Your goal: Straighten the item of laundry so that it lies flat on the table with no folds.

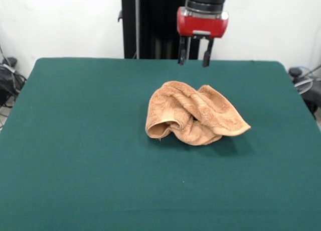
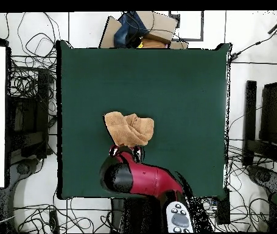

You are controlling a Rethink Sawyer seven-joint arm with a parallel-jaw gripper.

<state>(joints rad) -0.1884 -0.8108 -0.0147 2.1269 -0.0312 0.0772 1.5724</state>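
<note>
The item of laundry, a light orange-tan terry towel, lies crumpled in a bunched heap near the middle of the dark green table. Folds overlap and one edge curls into a loop at its front left. Seen from above, the towel shows as a rumpled patch on the table. My gripper hangs in the air above and behind the towel, apart from it, its two dark fingers open with nothing between them. In the overhead view the gripper sits at the towel's near edge, under the red arm.
Green cloth surrounds the towel on all sides, out to the table's edges. Cables and dark equipment lie on the floor beside the table. Cardboard and a dark object sit beyond the far edge.
</note>
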